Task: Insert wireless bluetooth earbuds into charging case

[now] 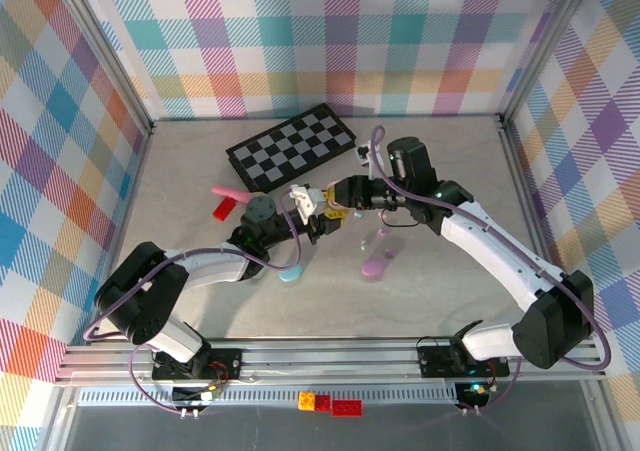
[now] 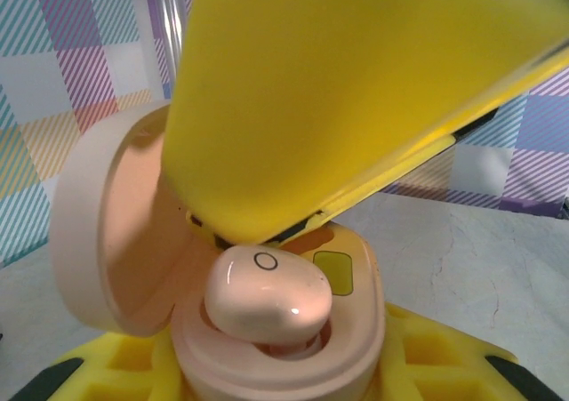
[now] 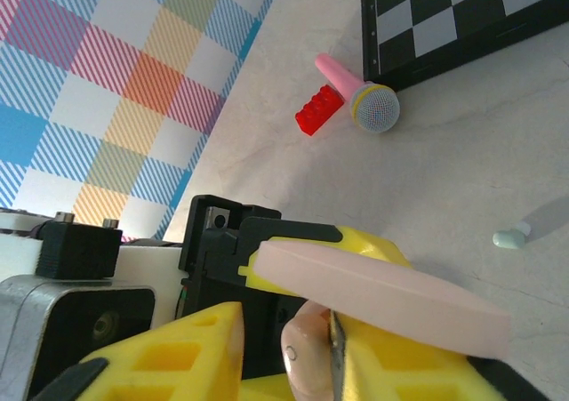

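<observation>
Surface: pale, stone-veined table, boxed on three sides by pastel plaid walls. Top view: chessboard at 12 o'clock of table centre, lying flat and skewed. At 10 o'clock, toy microphone lies just beside a red brick. Blue case at 6 o'clock and purple case at 5 o'clock, both closed and apart. Both arms meet mid-table. Left gripper: yellow pads clamped on the base of the open pink charging case; lid stands upright on the 9 o'clock side in the left wrist view. Pink earbud sits in the case's well, underside sunk below the rim. Its long axis runs 9 to 3 in that view; the rounded outer face, with a small ring mark, faces up. Right gripper: fingers parted above the bud, one yellow finger looming over it. Right wrist view: lid edge-on across the fingers, and a small greenish bud loose on the table at 3 o'clock.
</observation>
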`<action>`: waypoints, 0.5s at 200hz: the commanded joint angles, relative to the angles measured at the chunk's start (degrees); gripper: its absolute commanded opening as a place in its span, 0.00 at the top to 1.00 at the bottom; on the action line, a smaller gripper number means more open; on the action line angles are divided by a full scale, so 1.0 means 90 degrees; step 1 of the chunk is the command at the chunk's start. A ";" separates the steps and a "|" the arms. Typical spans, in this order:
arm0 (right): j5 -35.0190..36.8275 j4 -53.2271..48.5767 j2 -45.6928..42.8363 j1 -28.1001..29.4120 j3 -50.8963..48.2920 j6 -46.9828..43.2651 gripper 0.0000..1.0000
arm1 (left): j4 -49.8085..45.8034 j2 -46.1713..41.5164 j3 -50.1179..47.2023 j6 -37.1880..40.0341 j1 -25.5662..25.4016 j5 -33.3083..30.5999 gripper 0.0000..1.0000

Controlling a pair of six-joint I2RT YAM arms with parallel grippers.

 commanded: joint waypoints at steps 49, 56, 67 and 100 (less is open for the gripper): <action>0.0360 0.0200 -0.1264 -0.0017 -0.0662 -0.0561 0.49 | 0.0519 -0.0174 -0.0038 0.0062 0.0010 -0.0069 0.66; 0.0466 0.0263 -0.1449 -0.0021 -0.0797 -0.0600 0.49 | 0.0533 -0.0198 -0.0064 0.0072 0.0020 -0.0073 0.66; 0.0724 0.0304 -0.1724 -0.0030 -0.0990 -0.0607 0.48 | 0.0561 -0.0242 -0.0115 0.0086 0.0039 -0.0053 0.66; 0.1282 0.0466 -0.2235 -0.0616 -0.1777 0.0026 0.45 | 0.0658 -0.0357 -0.0315 0.0114 0.0075 -0.0024 0.66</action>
